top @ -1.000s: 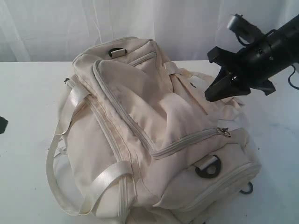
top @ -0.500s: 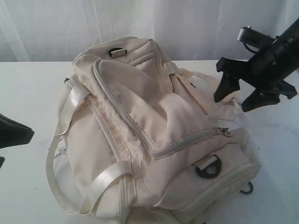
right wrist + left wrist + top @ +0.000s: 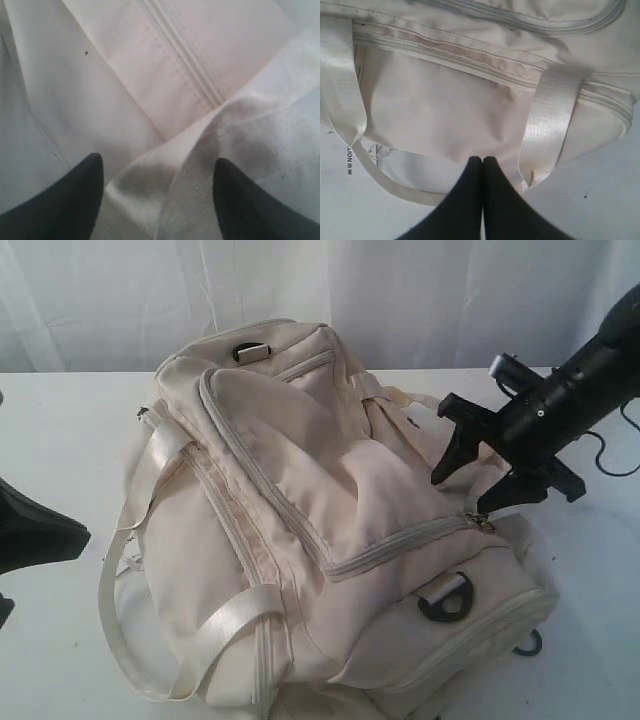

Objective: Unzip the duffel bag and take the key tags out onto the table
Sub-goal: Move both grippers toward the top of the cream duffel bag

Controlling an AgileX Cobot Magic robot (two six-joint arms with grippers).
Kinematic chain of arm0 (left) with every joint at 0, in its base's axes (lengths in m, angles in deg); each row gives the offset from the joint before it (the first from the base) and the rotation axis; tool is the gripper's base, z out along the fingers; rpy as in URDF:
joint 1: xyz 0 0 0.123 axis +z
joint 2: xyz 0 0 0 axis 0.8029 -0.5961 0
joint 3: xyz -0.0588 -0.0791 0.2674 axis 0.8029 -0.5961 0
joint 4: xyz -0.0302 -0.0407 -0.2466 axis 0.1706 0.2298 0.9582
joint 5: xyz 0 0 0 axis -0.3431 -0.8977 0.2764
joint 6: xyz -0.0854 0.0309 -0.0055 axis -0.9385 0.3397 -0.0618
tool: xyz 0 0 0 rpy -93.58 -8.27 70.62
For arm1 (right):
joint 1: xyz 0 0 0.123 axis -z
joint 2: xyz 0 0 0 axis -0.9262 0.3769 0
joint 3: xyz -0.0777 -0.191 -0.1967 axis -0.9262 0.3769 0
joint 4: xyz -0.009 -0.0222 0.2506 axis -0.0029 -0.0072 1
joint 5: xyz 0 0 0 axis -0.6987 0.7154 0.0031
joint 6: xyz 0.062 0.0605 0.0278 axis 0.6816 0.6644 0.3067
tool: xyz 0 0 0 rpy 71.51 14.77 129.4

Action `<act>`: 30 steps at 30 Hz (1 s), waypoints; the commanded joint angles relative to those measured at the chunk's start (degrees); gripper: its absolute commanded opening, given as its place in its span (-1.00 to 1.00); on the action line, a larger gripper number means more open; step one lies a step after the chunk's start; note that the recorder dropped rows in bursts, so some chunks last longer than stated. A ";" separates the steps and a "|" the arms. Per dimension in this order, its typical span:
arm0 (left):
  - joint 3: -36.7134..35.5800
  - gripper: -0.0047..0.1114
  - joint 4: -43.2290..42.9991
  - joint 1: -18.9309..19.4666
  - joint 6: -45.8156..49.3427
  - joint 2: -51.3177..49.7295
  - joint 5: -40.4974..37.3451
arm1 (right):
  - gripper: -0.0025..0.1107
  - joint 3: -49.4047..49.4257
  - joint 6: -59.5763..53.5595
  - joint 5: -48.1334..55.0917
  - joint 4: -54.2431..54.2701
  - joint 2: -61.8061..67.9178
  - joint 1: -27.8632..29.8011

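A wide white table (image 3: 60, 420) carried one large load: a cream-white duffel bag (image 3: 300, 500), which lay slumped across its middle with the top zipper closed. A satin strap (image 3: 104, 600) looped off the bag's left side in the exterior view and rested on the tabletop. A white paper label (image 3: 349, 161) bearing printed text lay on the surface just beside that strap. At the bag's opposite end, a small dark ring (image 3: 528, 644) poked out onto the table.

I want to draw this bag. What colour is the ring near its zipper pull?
Black. The D-ring on the duffel bag shows best in the exterior view.
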 commanded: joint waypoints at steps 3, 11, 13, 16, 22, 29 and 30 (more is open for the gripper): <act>0.48 -0.92 1.01 -0.29 0.07 -0.01 -0.60 | -0.37 -0.17 -2.04 -1.50 2.44 1.87 0.15; 0.48 -0.92 2.63 -0.29 0.07 -0.01 -0.60 | -0.96 -0.95 -9.97 -0.43 2.38 -1.41 1.46; 0.48 -0.92 4.27 -0.29 0.07 -0.01 -0.60 | -0.96 -1.71 -10.08 1.50 2.38 -2.96 1.99; 0.48 -0.92 6.91 -0.29 0.07 -0.01 -0.47 | -0.96 -2.42 -10.97 4.11 2.50 -5.46 1.98; 1.51 -0.92 12.18 -0.29 0.17 -0.08 -1.07 | -0.96 -2.42 -10.97 4.07 3.20 -9.22 1.98; 12.10 -0.92 31.25 -0.29 9.60 -2.89 -6.94 | -0.96 -2.42 -13.20 7.45 8.51 -11.32 1.98; 14.15 -0.92 31.51 -0.54 9.60 -4.11 -7.90 | -0.96 -2.42 -13.86 8.07 9.48 -11.43 1.98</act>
